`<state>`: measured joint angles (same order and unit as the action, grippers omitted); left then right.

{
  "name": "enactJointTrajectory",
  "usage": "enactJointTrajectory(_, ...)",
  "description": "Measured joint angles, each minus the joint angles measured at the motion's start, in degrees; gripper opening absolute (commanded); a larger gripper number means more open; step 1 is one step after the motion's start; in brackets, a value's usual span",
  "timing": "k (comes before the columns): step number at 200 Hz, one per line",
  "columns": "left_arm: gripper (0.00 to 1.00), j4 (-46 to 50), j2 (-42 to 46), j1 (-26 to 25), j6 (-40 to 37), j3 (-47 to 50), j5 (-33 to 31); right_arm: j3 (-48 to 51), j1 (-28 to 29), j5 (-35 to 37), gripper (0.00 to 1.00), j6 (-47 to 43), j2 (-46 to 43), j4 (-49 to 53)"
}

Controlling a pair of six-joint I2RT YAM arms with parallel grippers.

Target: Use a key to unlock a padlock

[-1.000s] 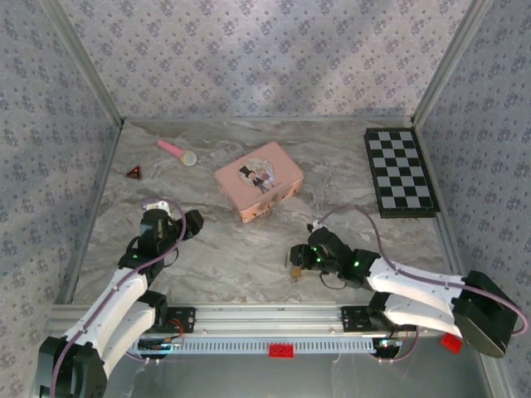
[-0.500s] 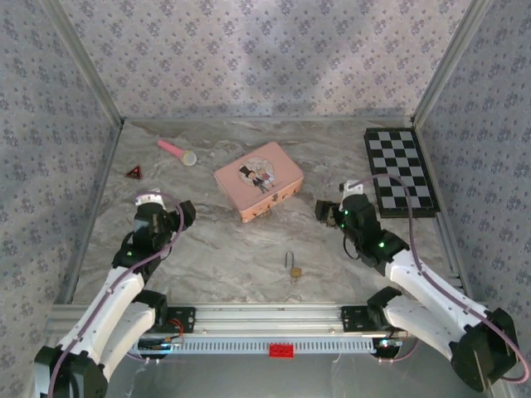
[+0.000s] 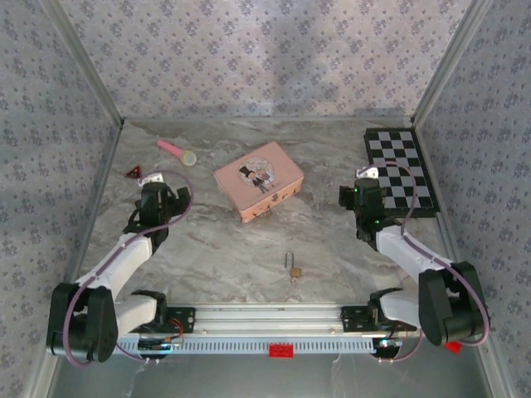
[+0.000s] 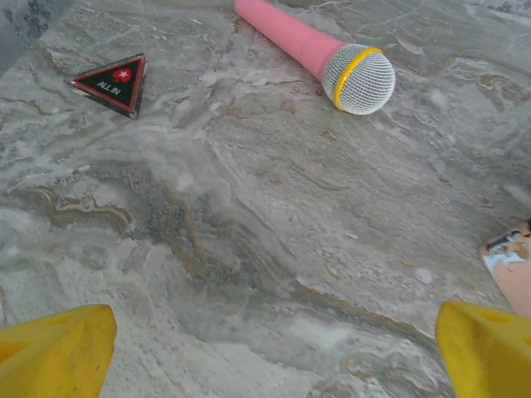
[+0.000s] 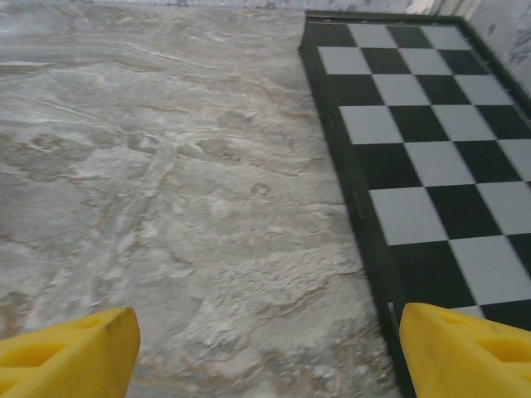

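The padlock, a tiny brass body with a thin silvery shackle, lies free on the marble table near the front edge, between the two arms. The key is too small to make out beside it. My left gripper hangs over the left part of the table, far from the padlock. Its yellow fingers stand wide apart, and the left gripper is open over bare marble. My right gripper sits beside the checkerboard. The right gripper is open with nothing between its fingers.
A pink picture tin stands at mid-table behind the padlock. A pink microphone and a red triangle piece lie far left. The checkerboard occupies the far right. Patterned walls close in three sides.
The right arm has drawn back from the padlock to the checkerboard's edge and opened its gripper. The left gripper has moved farther back and opened wider. The padlock stays lying on the table.
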<state>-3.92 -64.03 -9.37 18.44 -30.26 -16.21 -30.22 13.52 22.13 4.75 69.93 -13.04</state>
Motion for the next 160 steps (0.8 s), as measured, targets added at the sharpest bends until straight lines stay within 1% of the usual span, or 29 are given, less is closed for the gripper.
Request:
enactJointTrajectory(34, 1.0, -5.9, -3.1, 0.3, -4.0, 0.0, -3.2, 4.6, -1.2, 4.1, 0.85, -4.6, 6.0, -9.4)
enactJointTrajectory(50, 1.0, -7.7, -5.2, 0.9, -5.9, 0.0, -4.2, 5.7, -1.6, 4.2, 0.85, -5.9, 8.0, -11.6)
enactJointTrajectory(68, 1.0, -10.5, -8.1, 1.3, -7.8, 0.1, -5.3, 7.6, -2.5, 2.6, 0.86, -7.0, 8.1, -16.8)
enactJointTrajectory(89, 1.0, -16.4, -12.9, 1.4, -10.8, 1.0, -5.6, 9.0, -4.2, 0.3, 0.87, -7.5, 8.1, -21.9)
enactJointTrajectory(114, 1.0, -18.3, -18.6, 1.5, -13.0, 0.9, -5.9, 9.9, -7.2, -3.6, 0.88, -7.8, 9.9, -28.7)
enactJointTrajectory(132, 1.0, -19.3, -19.3, 2.1, -14.2, 0.9, -5.2, 9.9, -9.6, -6.6, 0.88, -8.0, 12.9, -31.5)
enactJointTrajectory(160, 1.0, -21.7, -19.2, 4.5, -15.0, 0.9, -2.2, 9.9, -12.4, -11.3, 0.88, -7.6, 15.6, -33.5)
